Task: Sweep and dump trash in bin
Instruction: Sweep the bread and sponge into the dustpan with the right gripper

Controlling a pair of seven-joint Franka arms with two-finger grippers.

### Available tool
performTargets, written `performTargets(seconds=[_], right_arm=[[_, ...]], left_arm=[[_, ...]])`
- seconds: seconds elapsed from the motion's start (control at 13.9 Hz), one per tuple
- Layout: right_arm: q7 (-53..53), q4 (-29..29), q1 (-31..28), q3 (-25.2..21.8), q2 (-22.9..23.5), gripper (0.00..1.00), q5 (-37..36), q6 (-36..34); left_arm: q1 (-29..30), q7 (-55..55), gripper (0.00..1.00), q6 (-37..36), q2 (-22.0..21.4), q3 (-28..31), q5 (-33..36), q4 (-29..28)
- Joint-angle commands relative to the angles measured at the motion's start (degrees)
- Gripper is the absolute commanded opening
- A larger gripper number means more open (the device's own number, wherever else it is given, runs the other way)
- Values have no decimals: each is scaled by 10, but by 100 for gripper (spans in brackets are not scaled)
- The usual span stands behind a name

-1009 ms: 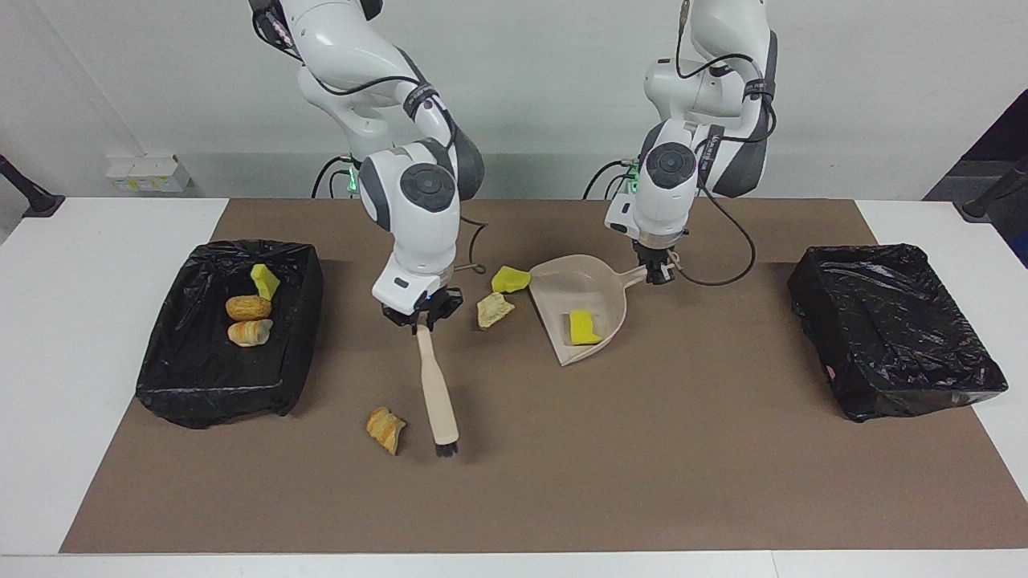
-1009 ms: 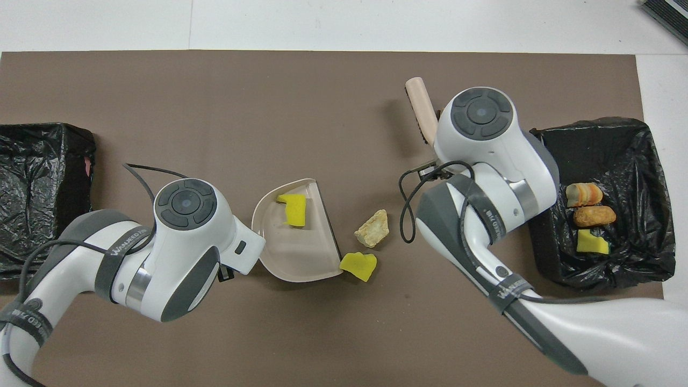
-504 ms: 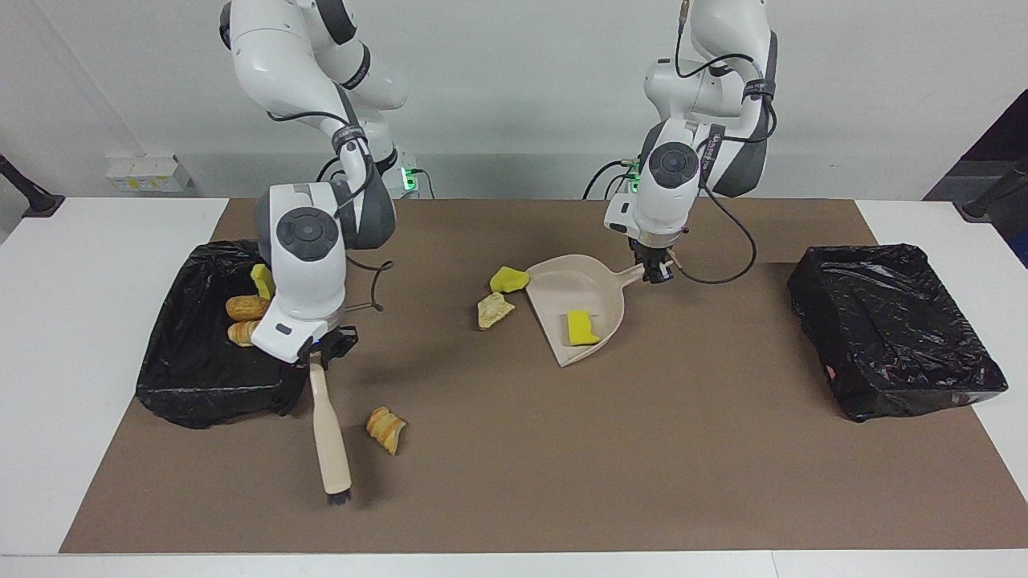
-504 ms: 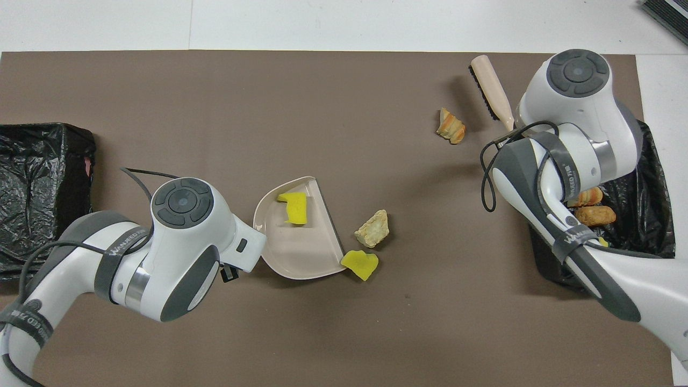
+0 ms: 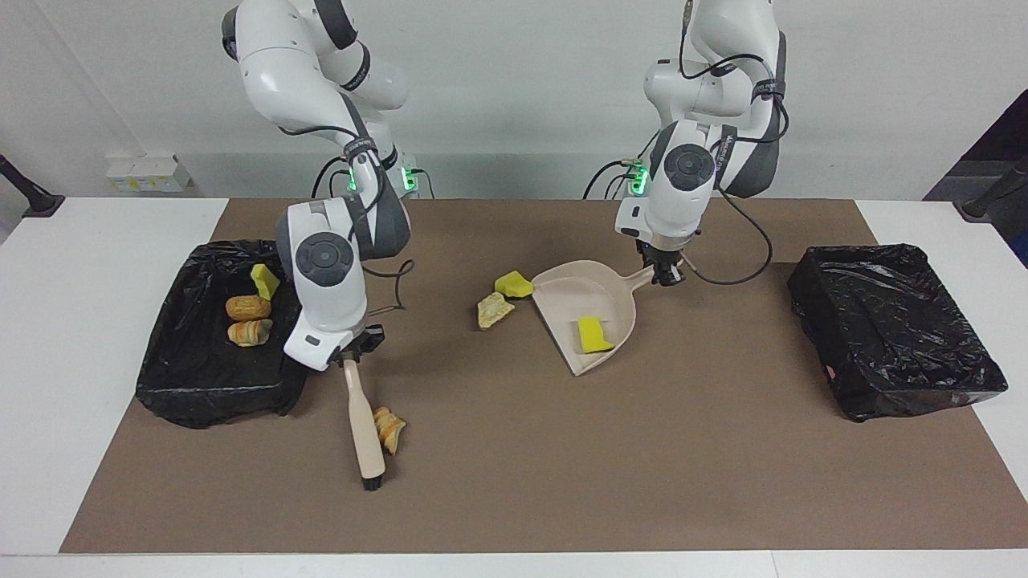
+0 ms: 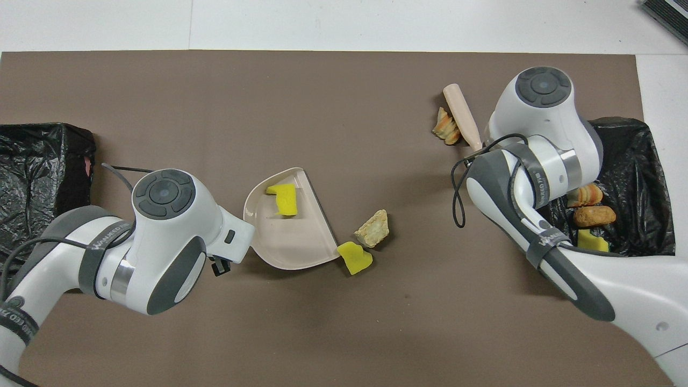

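Note:
My right gripper (image 5: pixel 351 353) is shut on the handle of a beige brush (image 5: pixel 363 425). The brush slants down to the mat, and its side lies against a tan-orange piece of trash (image 5: pixel 390 429) (image 6: pixel 446 128). My left gripper (image 5: pixel 663 274) is shut on the handle of a beige dustpan (image 5: pixel 574 293) (image 6: pixel 293 244), which holds one yellow chunk (image 5: pixel 592 335) (image 6: pixel 283 199). A second yellow chunk (image 5: pixel 512 283) (image 6: pixel 355 258) touches the pan's lip. A tan lump (image 5: pixel 492 309) (image 6: pixel 373 231) lies just beside it. In the overhead view the brush (image 6: pixel 462 115) shows, while both grippers sit under their wrists.
A black-lined bin (image 5: pixel 201 377) (image 6: pixel 639 161) at the right arm's end holds a yellow chunk (image 5: pixel 264 281) and two bread lumps (image 5: pixel 248 307). A second black-lined bin (image 5: pixel 891 329) (image 6: pixel 37 177) stands at the left arm's end. A brown mat (image 5: pixel 642 466) covers the table.
The right arm swung the brush toward the bin at its end, then back against the tan-orange piece. The left arm turned the dustpan a little, nudging the yellow chunk at its lip.

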Motion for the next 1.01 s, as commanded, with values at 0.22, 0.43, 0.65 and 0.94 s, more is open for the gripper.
performTargets(seconds=[0.22, 0.43, 0.65, 0.94], right_arm=[[123, -103, 97, 5, -81, 0, 82, -27], [170, -129, 145, 5, -105, 0, 149, -24], [240, -129, 199, 5, -112, 0, 192, -24], [272, -123, 268, 6, -122, 0, 230, -21]], left_arm=[[4, 6, 0, -73, -26, -1, -6, -8], [-34, -2, 0, -64, -46, -1, -6, -33], [-28, -3, 0, -23, -45, -1, -6, -42], [-27, -23, 0, 23, -39, 0, -7, -42]])
